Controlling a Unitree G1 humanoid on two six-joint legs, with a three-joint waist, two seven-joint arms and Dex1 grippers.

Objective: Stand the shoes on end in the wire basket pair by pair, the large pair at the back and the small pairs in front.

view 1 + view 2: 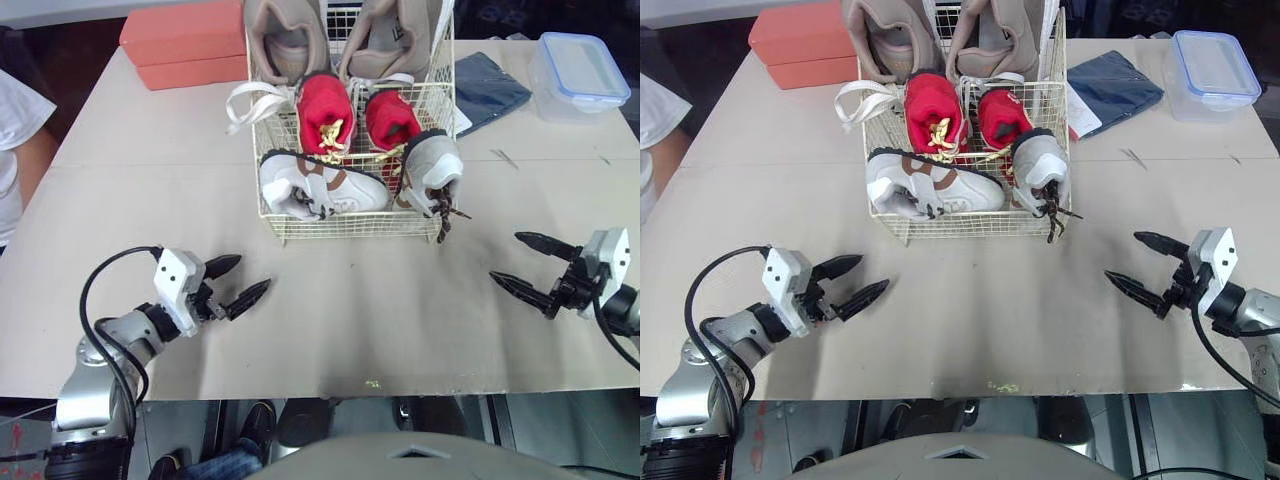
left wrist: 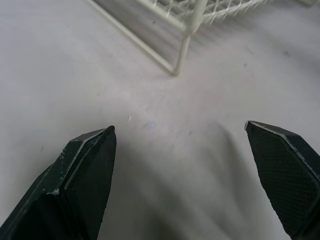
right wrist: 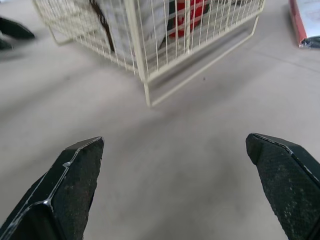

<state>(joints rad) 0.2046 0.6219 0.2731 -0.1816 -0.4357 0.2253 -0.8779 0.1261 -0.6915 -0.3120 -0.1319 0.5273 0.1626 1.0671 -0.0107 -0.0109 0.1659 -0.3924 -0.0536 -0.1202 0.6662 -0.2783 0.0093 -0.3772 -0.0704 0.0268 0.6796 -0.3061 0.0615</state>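
The cream wire basket (image 1: 350, 226) stands at mid-table. Two large beige shoes (image 1: 285, 38) stand on end at its back. The red pair (image 1: 325, 110) stands in the middle row. In the front row a white and brown shoe (image 1: 320, 183) lies on its side, and its mate (image 1: 432, 168) stands on end at the right with laces hanging over the rim. My left gripper (image 1: 240, 282) is open above the bare table, left of and nearer than the basket. My right gripper (image 1: 530, 268) is open to the basket's right, nothing between its fingers.
An orange box (image 1: 185, 42) lies at the back left. A folded dark blue cloth (image 1: 488, 88) and a clear lidded container (image 1: 580, 75) sit at the back right. A person's white sleeve (image 1: 15, 120) shows at the left edge. Bare tabletop (image 1: 370, 310) lies between my grippers.
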